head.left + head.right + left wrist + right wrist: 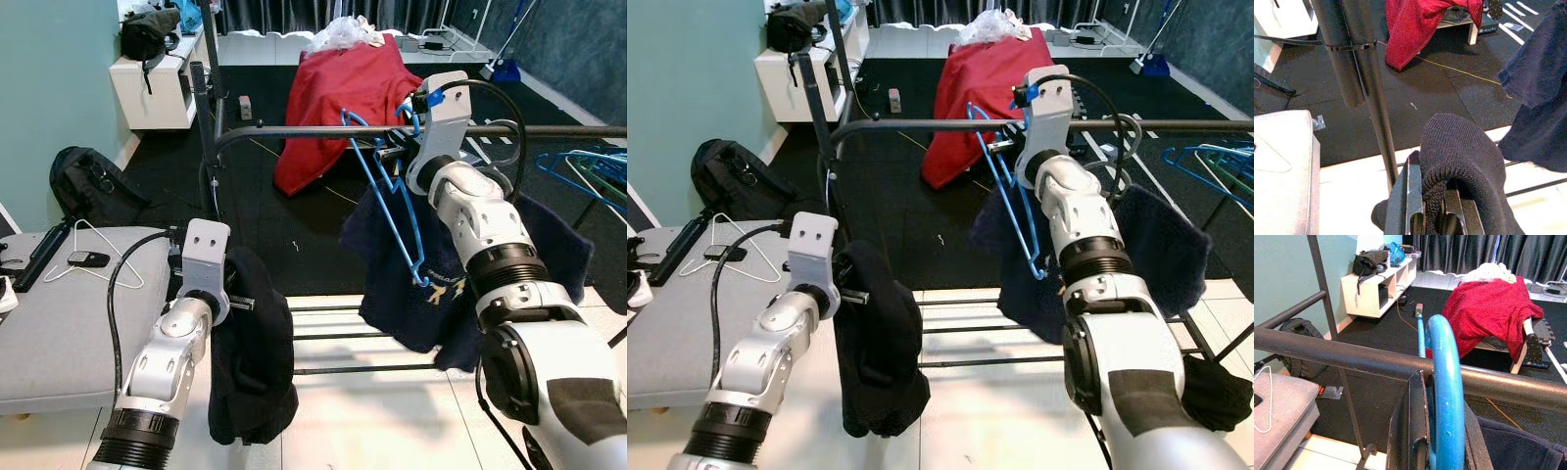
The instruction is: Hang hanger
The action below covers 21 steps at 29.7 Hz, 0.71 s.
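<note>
- Even, bright indoor light; the white floor tiles look slightly washed out.
- Shadows are soft.
- Wrist views: the nearest blue hanger and black garment are softly blurred.

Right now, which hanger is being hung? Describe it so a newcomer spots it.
Find the dark horizontal rail across the rack. At its middle the right gripper holds the blue hanger, in front of a navy garment. The other blue hangers hang bare at the rail's right end.
</note>
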### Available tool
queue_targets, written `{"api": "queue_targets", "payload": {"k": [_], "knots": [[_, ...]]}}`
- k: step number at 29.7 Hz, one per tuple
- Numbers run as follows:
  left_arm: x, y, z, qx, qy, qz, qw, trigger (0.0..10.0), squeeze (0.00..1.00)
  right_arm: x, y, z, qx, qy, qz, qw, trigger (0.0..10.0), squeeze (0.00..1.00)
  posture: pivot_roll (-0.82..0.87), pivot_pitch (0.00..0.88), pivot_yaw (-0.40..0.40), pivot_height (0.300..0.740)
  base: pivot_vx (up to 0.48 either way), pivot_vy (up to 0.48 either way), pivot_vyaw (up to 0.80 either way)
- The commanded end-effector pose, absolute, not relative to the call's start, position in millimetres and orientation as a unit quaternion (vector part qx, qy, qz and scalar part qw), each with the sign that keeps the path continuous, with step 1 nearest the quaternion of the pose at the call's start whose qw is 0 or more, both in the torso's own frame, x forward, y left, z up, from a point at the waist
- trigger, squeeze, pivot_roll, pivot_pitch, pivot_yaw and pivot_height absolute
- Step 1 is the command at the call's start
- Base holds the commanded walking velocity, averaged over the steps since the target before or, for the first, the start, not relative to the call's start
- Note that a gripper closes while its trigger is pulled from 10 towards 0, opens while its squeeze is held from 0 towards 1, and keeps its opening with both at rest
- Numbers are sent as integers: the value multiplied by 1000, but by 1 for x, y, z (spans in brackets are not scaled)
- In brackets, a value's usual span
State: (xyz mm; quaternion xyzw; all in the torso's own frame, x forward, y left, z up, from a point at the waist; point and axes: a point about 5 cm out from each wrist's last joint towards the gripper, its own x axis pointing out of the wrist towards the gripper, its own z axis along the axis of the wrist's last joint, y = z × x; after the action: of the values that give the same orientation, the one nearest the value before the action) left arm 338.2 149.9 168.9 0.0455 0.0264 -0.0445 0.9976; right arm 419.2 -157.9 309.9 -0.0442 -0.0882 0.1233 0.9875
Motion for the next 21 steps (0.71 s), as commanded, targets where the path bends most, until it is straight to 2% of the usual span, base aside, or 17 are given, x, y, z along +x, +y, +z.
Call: {"api": "queue_targets", "payload": {"k": [1,7,21], "knots": [[337,156,170,55,26,-38,997,10000,0,421,-159,300,-41,-68,115,990,10000,0,9,202,11,740,0,0,0],[337,160,172,57,28,-34,997,10000,0,419,-155,305,-35,-97,112,988,10000,0,8,212,13,740,0,0,0],[337,160,172,58,29,-36,997,10000,0,418,-154,292,-24,-85,99,991,10000,0,7,220,18,740,0,0,0]]}}
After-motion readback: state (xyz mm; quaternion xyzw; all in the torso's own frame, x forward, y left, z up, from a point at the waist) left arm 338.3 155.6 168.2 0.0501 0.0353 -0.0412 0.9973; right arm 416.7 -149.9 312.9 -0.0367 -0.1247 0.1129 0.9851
